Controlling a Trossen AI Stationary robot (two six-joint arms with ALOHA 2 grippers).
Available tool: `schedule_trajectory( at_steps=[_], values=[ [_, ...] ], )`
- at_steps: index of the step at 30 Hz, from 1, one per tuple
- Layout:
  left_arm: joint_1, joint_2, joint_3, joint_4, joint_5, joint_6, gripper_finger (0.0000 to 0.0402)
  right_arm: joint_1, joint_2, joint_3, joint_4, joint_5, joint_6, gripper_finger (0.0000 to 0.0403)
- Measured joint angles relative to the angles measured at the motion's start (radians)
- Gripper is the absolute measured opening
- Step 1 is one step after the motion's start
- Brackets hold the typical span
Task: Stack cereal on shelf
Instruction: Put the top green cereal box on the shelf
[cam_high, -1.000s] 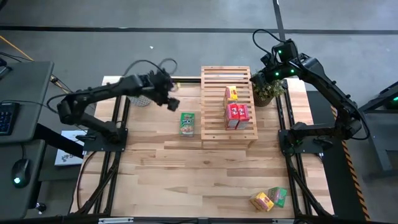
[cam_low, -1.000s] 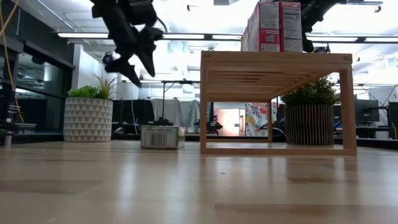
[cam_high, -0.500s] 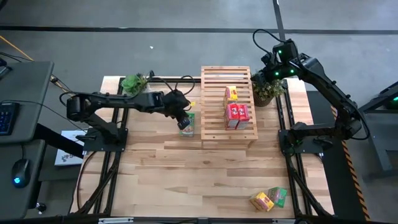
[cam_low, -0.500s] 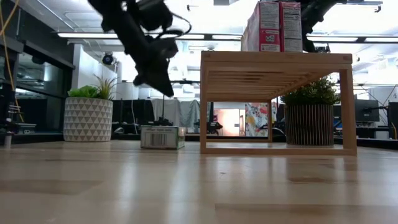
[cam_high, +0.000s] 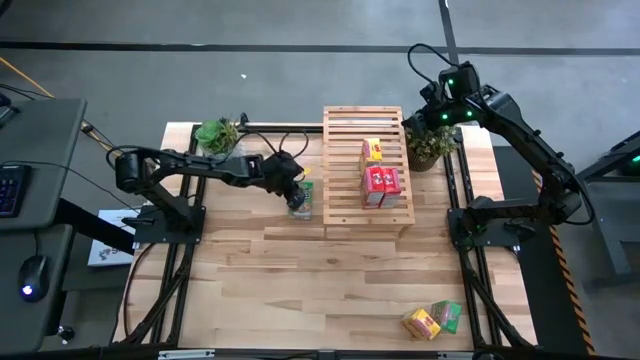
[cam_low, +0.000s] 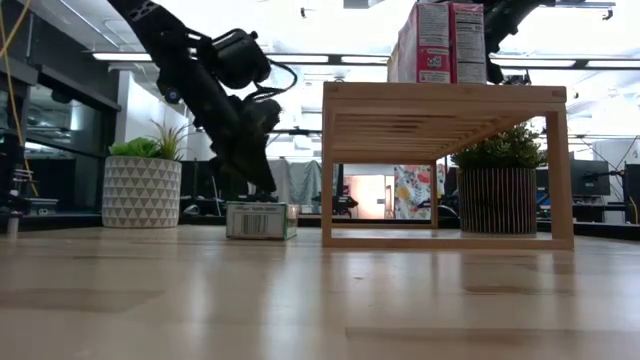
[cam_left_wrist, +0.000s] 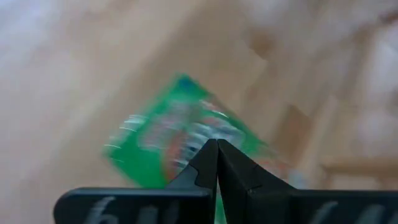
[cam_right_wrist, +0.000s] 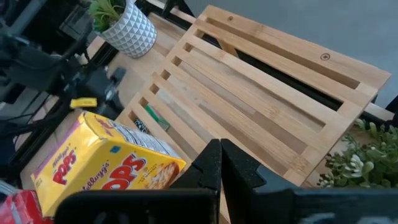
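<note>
Low view, nearest first: bare tabletop (cam_low: 300, 300), then a green cereal box (cam_low: 261, 221) lying flat just beside the shelf (cam_low: 445, 95), with the left gripper (cam_low: 262, 178) right above it. Its fingers are pressed together with nothing between them, tips over the box, as the left wrist view also shows. To lift this box well, I judge the fingers must first spread wider than the box, come down astride its narrow sides, then close; shut as they are, they could only nudge it.

On the shelf top stand two red boxes (cam_high: 380, 186) side by side and a yellow box (cam_high: 372, 150) behind them. One more yellow box (cam_high: 421, 323) and a green one (cam_high: 447, 315) lie at the table's near right corner. Farthest off, the right gripper (cam_right_wrist: 221, 149) waits above the shelf's far right corner, fingers closed and empty.
</note>
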Motion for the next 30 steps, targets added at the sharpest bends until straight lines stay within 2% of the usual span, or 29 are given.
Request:
schedule_trajectory(
  at_steps=[8,15,23,27,30],
  values=[
    [-0.132,-0.002,0.002,0.003,-0.010,-0.041,0.0000,0.000,0.000,0.000,-0.001,0.000,0.003,0.0000],
    [-0.217,0.002,-0.002,-0.007,-0.200,-0.148,0.0000,0.000,0.000,0.000,-0.001,0.000,0.004,0.0000],
    [-0.252,0.000,-0.053,-0.028,-0.234,-0.266,0.0000,0.000,0.000,0.000,-0.001,0.000,0.003,0.0000],
    [-0.290,-0.003,-0.051,-0.077,-0.225,-0.230,0.0000,0.000,0.000,0.000,-0.001,0.000,0.003,0.0000],
    [-0.309,-0.010,-0.048,-0.189,-0.219,-0.185,0.0000,0.000,0.000,0.000,-0.001,0.000,0.003,0.0000]
  ],
)
